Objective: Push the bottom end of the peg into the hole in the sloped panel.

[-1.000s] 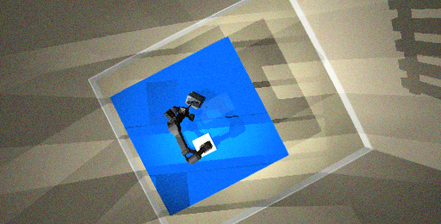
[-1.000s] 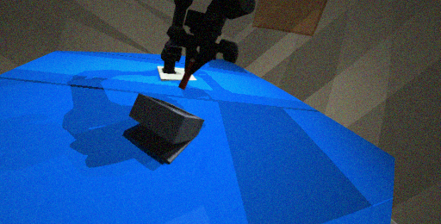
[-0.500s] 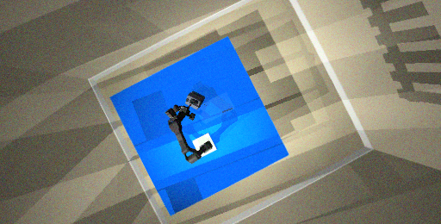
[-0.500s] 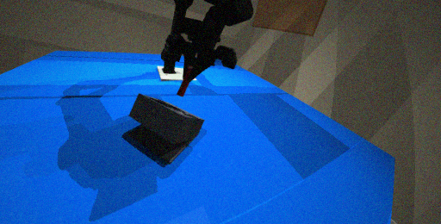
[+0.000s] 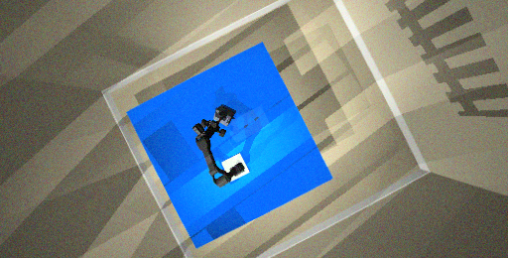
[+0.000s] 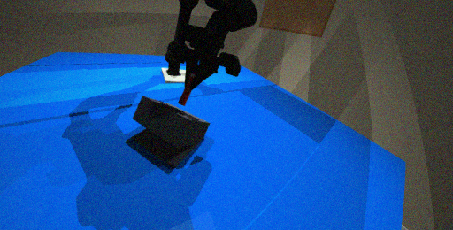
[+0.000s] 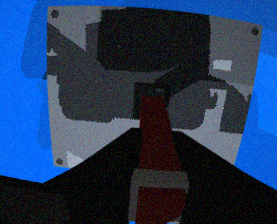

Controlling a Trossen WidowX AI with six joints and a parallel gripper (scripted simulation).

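Note:
My gripper point(image 6: 193, 75) point(image 7: 154, 140) point(image 5: 217, 122) is shut on a dark red peg point(image 6: 186, 91) point(image 7: 153, 115). The peg is tilted and held in the air, its lower end pointing down at the sloped grey panel point(image 6: 170, 124) point(image 7: 74, 135) point(image 5: 226, 113). In the wrist view the peg's far tip lies over the middle of the panel's face, in a patch of dark shadow. The hole itself is hard to make out in that shadow. In the side view the tip hangs just above the panel's upper edge, and I cannot tell whether it touches.
The panel stands on a blue table point(image 6: 283, 152) point(image 5: 278, 151). The arm's base sits on a small white plate point(image 5: 232, 163) point(image 6: 170, 77) behind the panel. A glass-like wall frame point(image 5: 377, 76) surrounds the table in the overhead view.

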